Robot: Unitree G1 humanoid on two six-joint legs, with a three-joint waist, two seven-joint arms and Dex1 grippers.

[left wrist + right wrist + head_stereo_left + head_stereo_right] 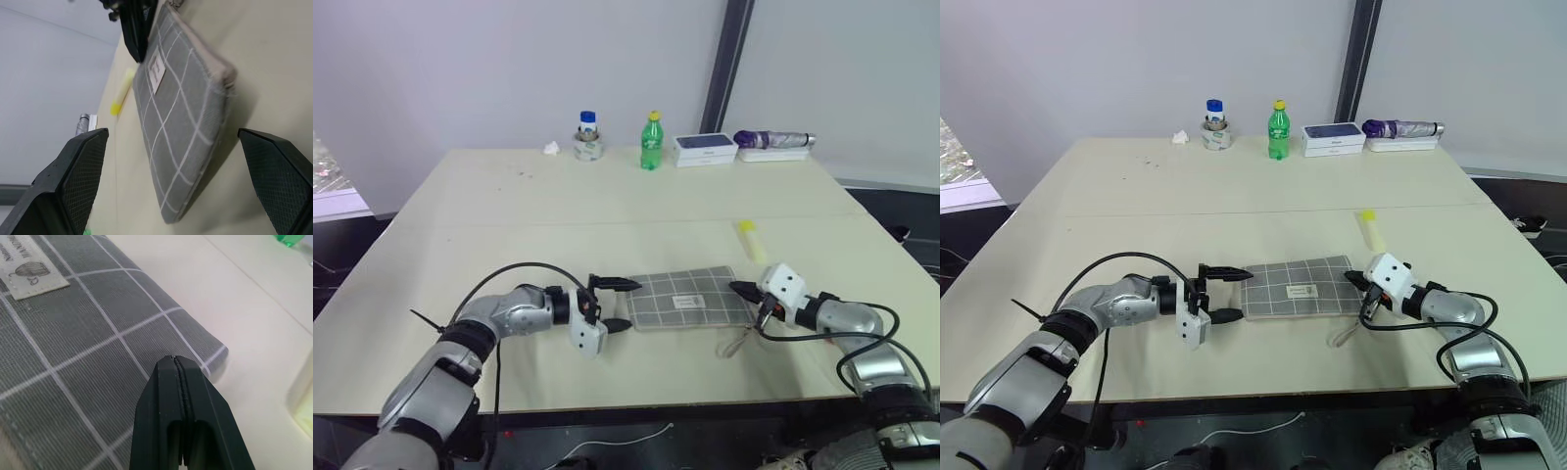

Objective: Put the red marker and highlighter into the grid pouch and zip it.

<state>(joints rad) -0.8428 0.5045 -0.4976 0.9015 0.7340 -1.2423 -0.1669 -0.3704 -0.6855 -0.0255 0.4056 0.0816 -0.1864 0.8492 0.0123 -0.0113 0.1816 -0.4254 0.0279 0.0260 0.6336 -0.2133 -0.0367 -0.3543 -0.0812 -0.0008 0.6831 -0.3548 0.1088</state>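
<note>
The grid pouch (690, 297) lies flat near the table's front edge, its white label up and its cord pull (736, 345) trailing toward the front. My left gripper (625, 305) stands open at the pouch's left end, one finger on each side of that end, in the left wrist view too (171, 134). My right gripper (741, 290) is shut with nothing between its fingers (178, 382), its tip over the pouch's right end (88, 357). The highlighter (751, 240) lies on the table beyond the pouch's right end. The red marker is out of view.
Along the table's far edge stand a green bottle (651, 142), a blue-capped jar on a tape roll (588, 137), a white box (704, 149) and a folded purple umbrella (773, 140). A scrap of white paper (551, 148) lies left of the jar.
</note>
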